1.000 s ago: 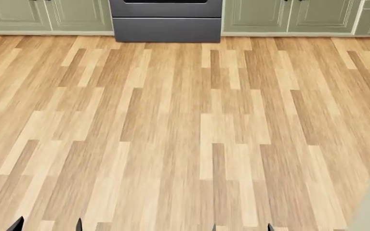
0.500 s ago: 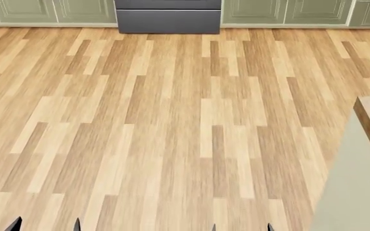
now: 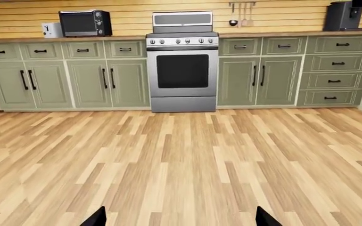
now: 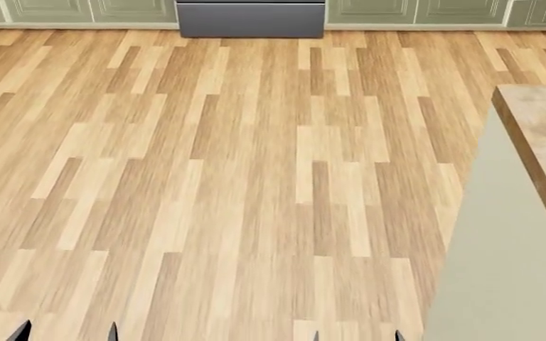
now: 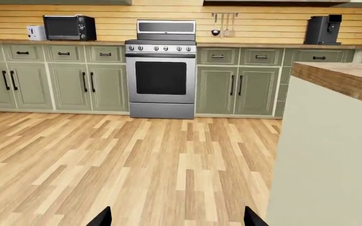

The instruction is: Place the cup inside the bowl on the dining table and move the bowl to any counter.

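Facing the stove (image 3: 182,70), both pincers hang spread over floor (image 4: 235,177).

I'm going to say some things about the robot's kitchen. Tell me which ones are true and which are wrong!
1. The stove stands between green cabinets. True.
2. The floor is white tile. False: it is wood plank.
3. A black microwave sits on the counter. True.
4. The cup is in a gripper. False: no cup shows, and the left gripper and right gripper are open.
5. The coffee machine is red. False: it is black.
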